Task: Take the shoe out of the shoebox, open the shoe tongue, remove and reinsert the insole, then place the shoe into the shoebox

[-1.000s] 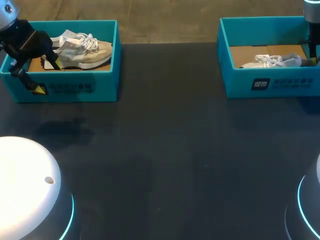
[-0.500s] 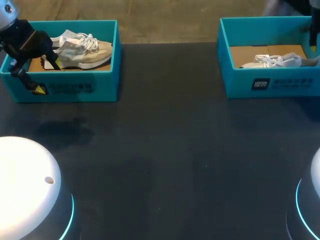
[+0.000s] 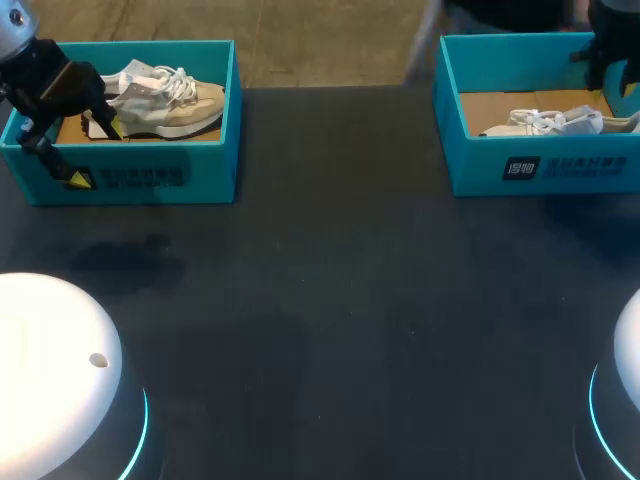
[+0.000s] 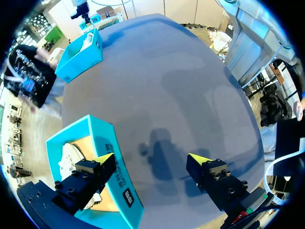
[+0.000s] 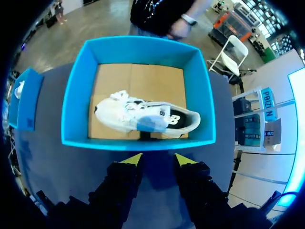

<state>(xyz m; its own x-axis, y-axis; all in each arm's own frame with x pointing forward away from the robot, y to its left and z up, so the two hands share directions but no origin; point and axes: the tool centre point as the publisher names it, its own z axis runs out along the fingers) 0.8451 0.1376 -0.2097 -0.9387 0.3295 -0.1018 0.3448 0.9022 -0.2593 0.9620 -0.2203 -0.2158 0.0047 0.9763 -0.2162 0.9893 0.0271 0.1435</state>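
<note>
L gripper [image 4: 151,158] is wide open and holds nothing. One yellow tip is inside the left teal cardboard shoebox [image 4: 119,188], the other outside over the dark tabletop [image 4: 181,95], so the box's near wall stands btw my fingers. Can't tell if either touches it. Head view shows the same straddle [image 3: 97,154], plus what the wrist cam mostly hides: the beige sneaker w/ white laces [image 3: 170,100], upright on the brown card floor of that box [image 3: 140,185], just beside the inner tip. In L wrist view only a pale bit of it [image 4: 70,155] shows.

R gripper [image 5: 157,161] has its tips a little apart, nothing btw them. It hovers by the nearest wall of the right teal cardboard shoebox [image 5: 78,86]. The white sneaker w/ pale blue patch [image 5: 143,117] lies inside, ahead of the fingers, close to that wall. Head view shows that box [image 3: 540,165] and sneaker [image 3: 550,122], and of the R arm the dark fingers, w/ a yellow tip in sight.
</note>
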